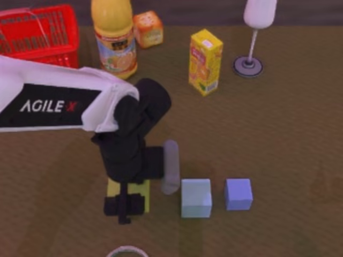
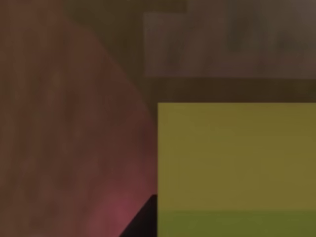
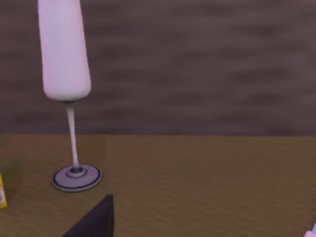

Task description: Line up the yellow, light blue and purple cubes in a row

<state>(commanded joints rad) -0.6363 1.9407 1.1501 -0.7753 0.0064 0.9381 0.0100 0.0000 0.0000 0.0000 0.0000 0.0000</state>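
Note:
The yellow cube [image 1: 113, 188] lies near the front of the table, mostly hidden under my left gripper [image 1: 124, 205]. In the left wrist view the yellow cube [image 2: 237, 158] fills the lower right of the frame, with a dark fingertip [image 2: 144, 221] against its side, so the gripper is shut on it. To its right stands the light blue cube [image 1: 196, 198], and further right the smaller purple cube [image 1: 238, 194]. A small gap separates each, and all three sit roughly level. My right arm is outside the top view. Its gripper [image 3: 101, 222] faces the wine glass from a distance.
Along the back stand a red basket [image 1: 37, 32], an orange juice bottle [image 1: 113, 37], a small orange box [image 1: 148, 28], a yellow juice carton [image 1: 205, 61] and a white wine glass [image 1: 248, 65]. A white rim [image 1: 127, 250] shows at the front edge.

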